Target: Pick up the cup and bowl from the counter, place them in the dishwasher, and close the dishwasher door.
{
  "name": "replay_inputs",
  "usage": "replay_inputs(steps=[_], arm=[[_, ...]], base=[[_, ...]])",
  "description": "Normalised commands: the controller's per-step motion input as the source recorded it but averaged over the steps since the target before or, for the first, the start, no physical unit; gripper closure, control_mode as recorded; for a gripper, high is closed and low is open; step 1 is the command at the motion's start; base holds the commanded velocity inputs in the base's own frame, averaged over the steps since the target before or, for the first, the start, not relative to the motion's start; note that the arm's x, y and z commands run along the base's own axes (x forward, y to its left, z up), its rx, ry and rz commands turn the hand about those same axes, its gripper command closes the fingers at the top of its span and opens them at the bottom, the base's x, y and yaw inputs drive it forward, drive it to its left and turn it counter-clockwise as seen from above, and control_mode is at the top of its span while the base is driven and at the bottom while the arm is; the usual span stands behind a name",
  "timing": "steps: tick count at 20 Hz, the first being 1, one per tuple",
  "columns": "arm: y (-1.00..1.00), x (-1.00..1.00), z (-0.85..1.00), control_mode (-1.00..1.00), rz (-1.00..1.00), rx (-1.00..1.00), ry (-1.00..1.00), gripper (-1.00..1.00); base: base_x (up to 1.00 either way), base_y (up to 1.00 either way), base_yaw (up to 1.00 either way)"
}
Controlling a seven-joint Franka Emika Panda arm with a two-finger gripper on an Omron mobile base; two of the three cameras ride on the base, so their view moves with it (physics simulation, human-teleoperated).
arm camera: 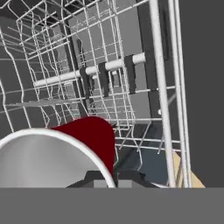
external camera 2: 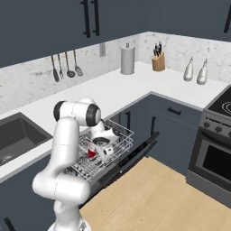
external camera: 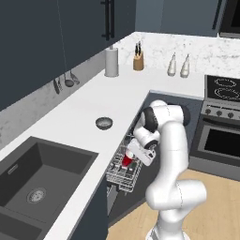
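Observation:
My gripper (external camera: 130, 158) is shut on the rim of the red cup (external camera: 126, 161) with a white rim, holding it tilted inside the pulled-out white wire rack (external camera: 120, 175) of the dishwasher. In the right base view the cup (external camera 2: 92, 153) sits low in the rack (external camera 2: 118, 139), under the gripper (external camera 2: 97, 149). In the hand view the cup (arm camera: 95, 136) is pinched at the gripper (arm camera: 110, 178), with rack (arm camera: 105, 70) wires beyond it. The dark grey bowl (external camera: 104, 123) stands on the white counter (external camera: 89, 101), left of the arm. The dishwasher door (external camera 2: 135, 156) lies open and flat.
A dark sink (external camera: 42, 173) is set in the counter at lower left. A paper towel roll (external camera: 111, 62), a knife block (external camera: 138, 61) and two bottles (external camera: 178, 65) stand along the back. The stove and oven (external camera: 220, 136) are to the right, above the wooden floor (external camera 2: 153, 194).

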Motion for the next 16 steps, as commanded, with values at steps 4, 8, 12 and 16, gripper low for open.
replay_inputs(steps=[4,8,12,16], arm=[[0.08,0.04,-0.69,-1.00,0.04,0.00,0.00,1.00],[0.00,0.00,-0.64,-1.00,0.00,0.00,0.00,-1.00],[0.00,-0.01,-0.18,-1.00,0.00,0.00,-0.01,-1.00],[-0.13,-0.60,0.80,-1.00,0.00,0.00,-0.08,-1.00]], base=[[0.00,0.00,0.00],[0.00,0.00,0.00],[0.00,0.00,0.00],[0.00,0.00,0.00]])
